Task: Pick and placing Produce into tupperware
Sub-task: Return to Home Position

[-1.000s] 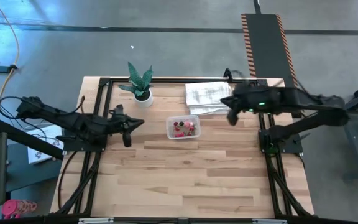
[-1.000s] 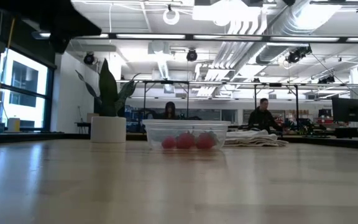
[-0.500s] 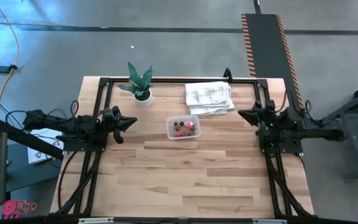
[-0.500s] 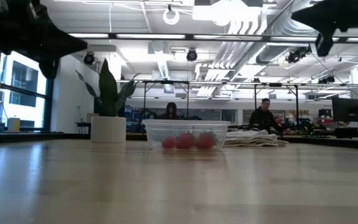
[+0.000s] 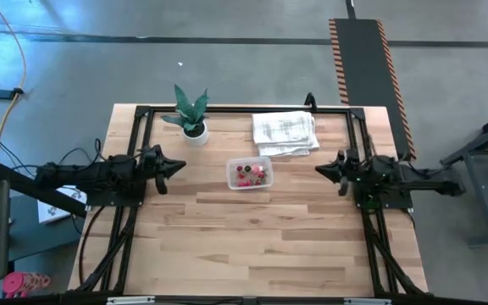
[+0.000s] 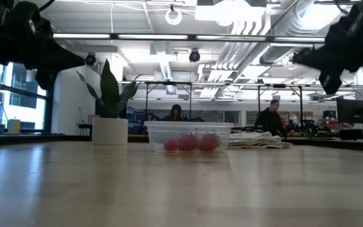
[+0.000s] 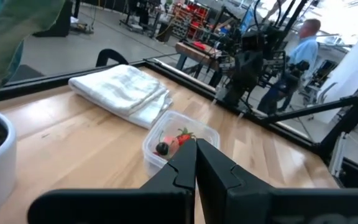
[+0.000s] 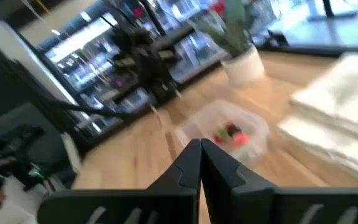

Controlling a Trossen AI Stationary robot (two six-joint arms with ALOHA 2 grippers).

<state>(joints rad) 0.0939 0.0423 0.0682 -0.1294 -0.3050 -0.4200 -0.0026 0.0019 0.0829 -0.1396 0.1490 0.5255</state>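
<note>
The clear tupperware (image 5: 249, 173) rests on its base at the table's middle, with several small red and pink produce pieces (image 5: 250, 175) inside; the low view shows red pieces (image 6: 188, 143) through its wall. My left gripper (image 5: 180, 166) hangs shut above the table's left side, pointing at the tupperware (image 7: 178, 139). My right gripper (image 5: 318, 169) hangs shut above the right side, also pointing at the tupperware (image 8: 229, 132). Neither holds anything.
A potted green plant (image 5: 191, 113) stands near the far left. A folded white towel (image 5: 285, 132) lies just beyond the tupperware, slightly to its right. A black frame (image 5: 244, 110) runs along the table's edges. People (image 6: 270, 118) sit in the room behind.
My left arm has drawn back toward the table's left edge. My right arm has swung from above the towel toward the right edge and nearer, then eased back toward the tupperware. The tupperware and produce have stayed put.
</note>
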